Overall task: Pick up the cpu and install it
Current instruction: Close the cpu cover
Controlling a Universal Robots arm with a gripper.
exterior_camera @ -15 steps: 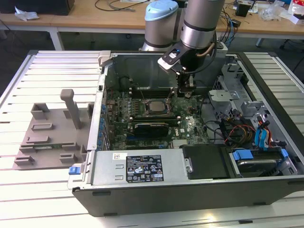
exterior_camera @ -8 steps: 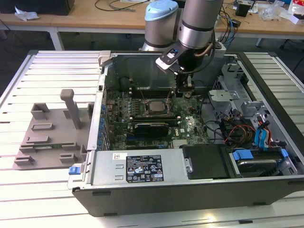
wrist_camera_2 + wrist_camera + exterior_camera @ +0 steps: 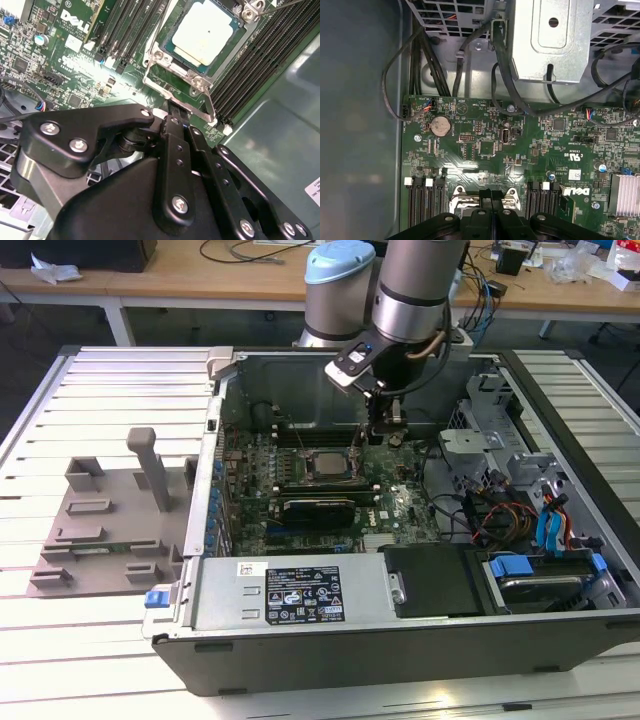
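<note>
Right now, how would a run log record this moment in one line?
cpu: lying in socket | end effector: shut, holding nothing, tip by socket's edge | computer case: open

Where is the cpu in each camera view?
Exterior view: the cpu sits in the socket frame on the motherboard, to the exterior view's left of the gripper.
Second wrist view: the cpu lies inside that frame, beyond the gripper.
First wrist view: the frame's edge shows just past the gripper.
Shared landmark: the socket frame.

I saw an open computer case lying on the slatted table, green motherboard exposed. A grey plastic cover lay on the slats beside it, toward the exterior view's left.
</note>
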